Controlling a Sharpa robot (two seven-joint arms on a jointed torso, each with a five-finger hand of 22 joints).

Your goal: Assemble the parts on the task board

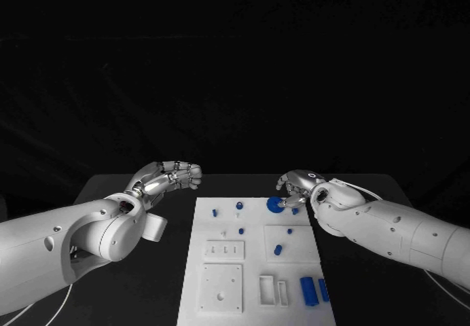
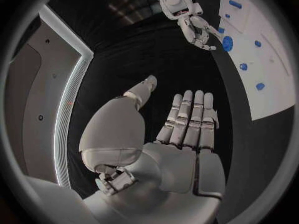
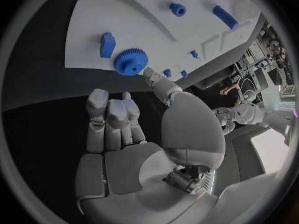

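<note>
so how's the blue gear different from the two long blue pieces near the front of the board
The blue gear is a round toothed disc; the two long blue pieces are plain bars. The gear lies at the task board's far end, right at the right hand's fingertips; the bars lie side by side at the near end, away from both hands. Both are the same blue and rest on the board.
</note>
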